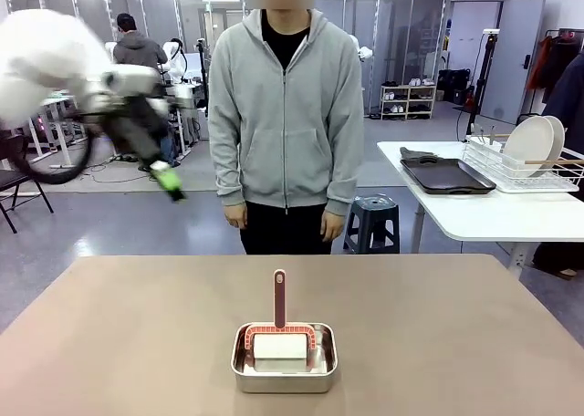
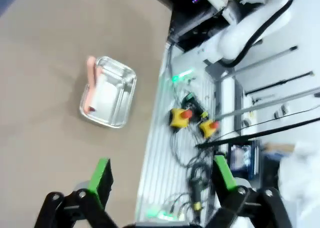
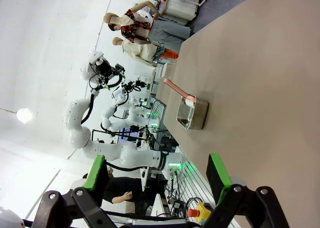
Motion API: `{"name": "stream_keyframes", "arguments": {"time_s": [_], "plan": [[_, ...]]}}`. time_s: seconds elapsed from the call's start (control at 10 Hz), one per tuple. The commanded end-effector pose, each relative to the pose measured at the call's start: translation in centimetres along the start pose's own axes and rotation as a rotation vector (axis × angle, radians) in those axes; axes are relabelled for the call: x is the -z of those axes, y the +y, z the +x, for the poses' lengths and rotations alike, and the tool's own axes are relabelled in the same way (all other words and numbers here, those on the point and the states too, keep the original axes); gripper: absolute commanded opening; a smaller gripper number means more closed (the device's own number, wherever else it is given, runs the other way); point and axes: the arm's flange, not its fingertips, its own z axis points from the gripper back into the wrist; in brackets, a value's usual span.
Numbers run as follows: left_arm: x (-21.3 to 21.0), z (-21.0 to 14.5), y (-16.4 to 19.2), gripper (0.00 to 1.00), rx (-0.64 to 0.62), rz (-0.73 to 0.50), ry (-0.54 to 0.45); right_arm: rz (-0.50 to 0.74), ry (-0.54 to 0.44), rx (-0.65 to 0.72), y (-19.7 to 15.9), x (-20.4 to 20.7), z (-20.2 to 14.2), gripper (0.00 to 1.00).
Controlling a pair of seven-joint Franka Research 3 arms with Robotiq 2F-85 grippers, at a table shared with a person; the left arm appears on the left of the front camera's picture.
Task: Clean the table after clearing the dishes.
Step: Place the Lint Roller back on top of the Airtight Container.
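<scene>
Your left gripper [image 2: 162, 180] has its jaws spread wide with nothing between them, its green pads [image 2: 101, 175] hanging high over the near edge of the table [image 2: 45, 88]. From the front you see that same gripper [image 1: 170, 182] only as a blur, raised at the left in front of the floor behind. Your right gripper [image 3: 160, 175] is likewise wide apart and empty, looking along the tabletop from one end.

The table [image 1: 137, 334] is a plain matte light-brown top, bare apart from a small steel pan [image 1: 284, 358] near the robot's edge, about centred. In the pan lies a white block, and a brush with a reddish handle [image 1: 279, 297] rests across its far rim.

The front view alone gives you the dishes: white plates [image 1: 532, 145] upright in a wire rack [image 1: 511, 168] on a white side table [image 1: 474, 211] at the right, with a dark tray [image 1: 445, 175] flat beside the rack. A person in a grey hoodie [image 1: 285, 106] stands at the far side, hands down. The left wrist view shows yellow boxes with red buttons [image 2: 180, 117] on the rig beyond the table edge.
</scene>
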Motion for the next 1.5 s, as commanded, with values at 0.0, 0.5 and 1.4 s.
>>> {"name": "stream_keyframes", "arguments": {"time_s": [0.0,0.5,1.4], "plan": [[-3.3,-8.9,0.2,1.0,-0.058,-0.055,-0.26,0.005,0.003,-0.017,0.3,0.1,-0.1,1.0],[-12.9,-27.9,3.6,1.0,-0.235,-0.083,-0.738,0.005,0.003,-0.017,0.3,0.1,-0.1,1.0],[-15.2,-38.9,6.1,1.0,-0.377,-0.027,-0.861,0.005,0.003,-0.017,0.3,0.1,-0.1,1.0]]}}
